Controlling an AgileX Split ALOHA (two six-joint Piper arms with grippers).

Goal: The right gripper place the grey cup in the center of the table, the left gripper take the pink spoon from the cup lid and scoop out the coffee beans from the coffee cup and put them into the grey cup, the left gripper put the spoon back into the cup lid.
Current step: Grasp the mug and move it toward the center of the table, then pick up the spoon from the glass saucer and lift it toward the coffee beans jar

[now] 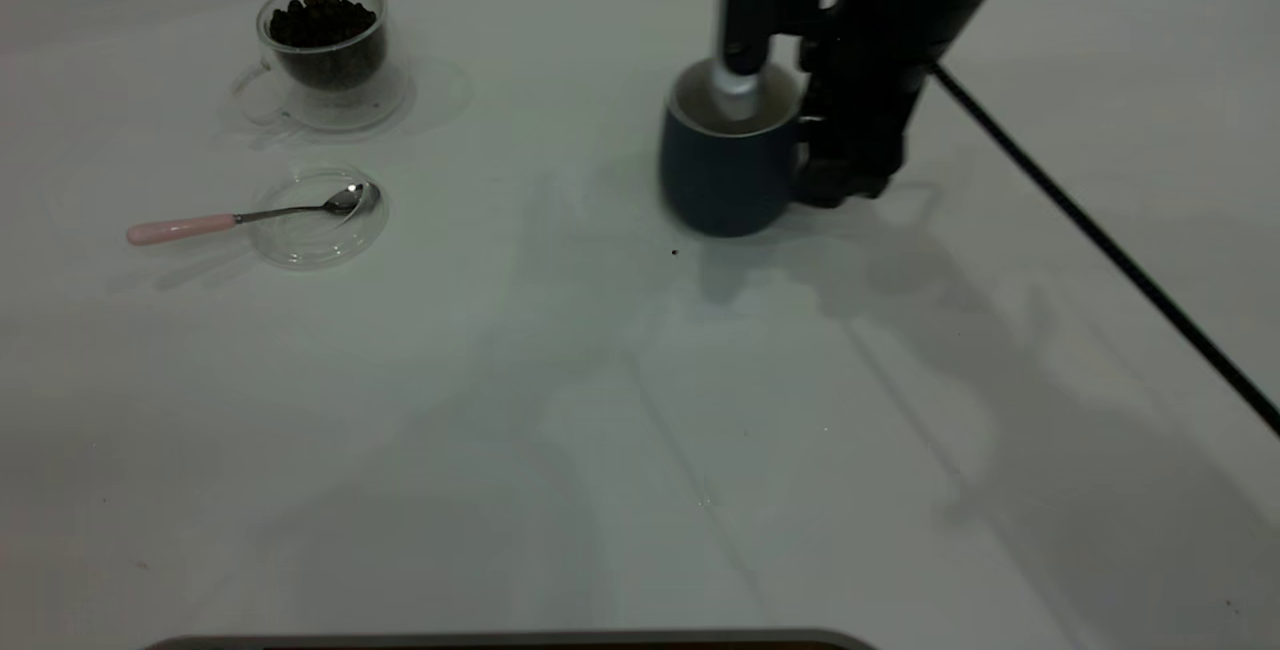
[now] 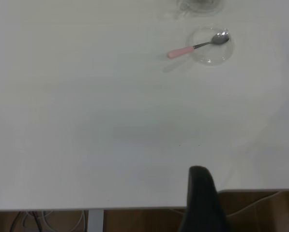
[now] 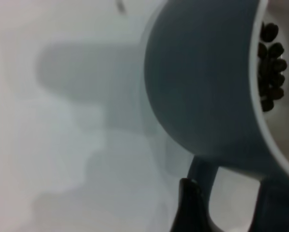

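The grey cup (image 1: 722, 175) stands just right of the middle of the table (image 1: 600, 410). My right gripper (image 1: 835, 145) is at its handle on the right side, shut on it. In the right wrist view the cup (image 3: 202, 82) fills the frame, a dark finger (image 3: 189, 208) lies against its handle, and dark beans (image 3: 269, 65) show inside. The pink spoon (image 1: 245, 218) lies with its bowl in the cup lid (image 1: 318, 220) at the left. The coffee cup (image 1: 325, 45) full of coffee beans (image 1: 320, 22) stands behind it. My left gripper (image 2: 203, 198) is far off at the table's edge.
A black cable (image 1: 1100, 240) runs diagonally across the right of the table. A dark speck (image 1: 674, 252) lies just in front of the grey cup. The left wrist view shows the spoon (image 2: 195, 47), the lid (image 2: 213, 50), and cables below the table edge (image 2: 47, 220).
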